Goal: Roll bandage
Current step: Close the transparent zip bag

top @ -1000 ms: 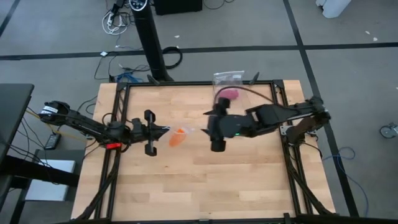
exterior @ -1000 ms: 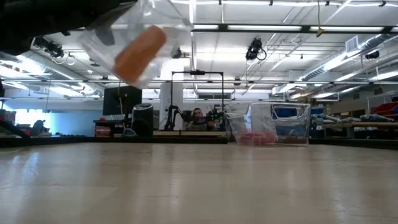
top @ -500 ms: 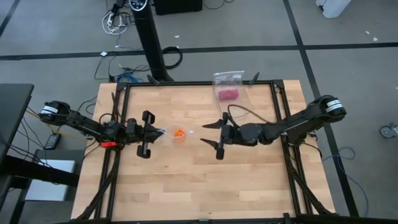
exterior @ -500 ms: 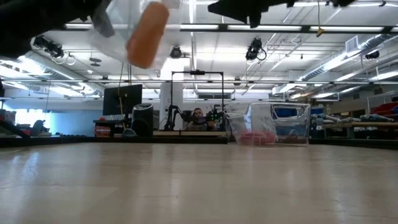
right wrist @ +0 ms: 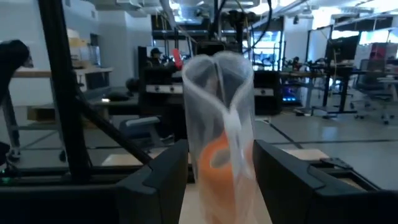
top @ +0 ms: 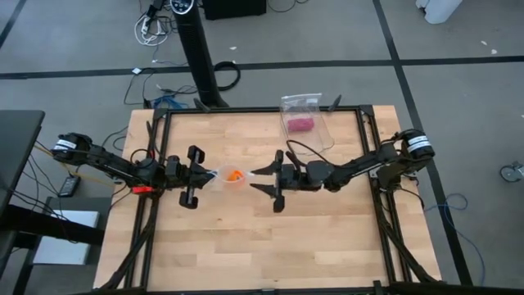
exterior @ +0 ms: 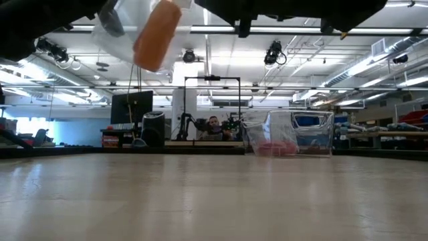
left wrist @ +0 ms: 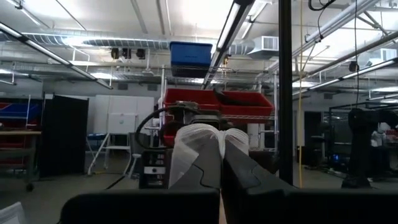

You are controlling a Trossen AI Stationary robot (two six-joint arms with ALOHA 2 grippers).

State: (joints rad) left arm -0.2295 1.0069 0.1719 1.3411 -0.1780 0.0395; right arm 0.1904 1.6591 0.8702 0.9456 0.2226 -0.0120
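A clear plastic zip bag [top: 223,175] hangs high above the middle of the table, with the orange bandage [top: 235,174] rolled up inside it. The low view shows bag [exterior: 124,27] and bandage [exterior: 157,35] near the top of the picture. My left gripper [top: 206,174] is shut on the bag's left end. My right gripper [top: 252,180] comes level from the right, open. Its fingers stand on either side of the bag's free end [right wrist: 221,81], and the bandage [right wrist: 214,158] shows through the plastic. My left gripper pinches the bag's gathered plastic at its left end [left wrist: 202,143] between its two fingers [left wrist: 245,180], coming from the table's left and slanting a little upward. The bag sticks out beyond the fingertips, lifted clear of the table. My right gripper: I cannot tell whether its fingers [right wrist: 163,180] touch the bag.
A second clear bag [top: 301,115] holding a pink bundle [top: 300,124] lies at the table's far edge; in the low view this bag [exterior: 289,134] stands right of centre. A black frame [top: 246,109] rims the wooden tabletop. A person [exterior: 212,124] sits far behind the table.
My right gripper has come down and moved left toward the bag, tipping from pointing down to level, and its fingers have narrowed around the bag's free end. My left gripper has turned in place, swinging the bag and bandage from slanted to nearly upright in the low view.
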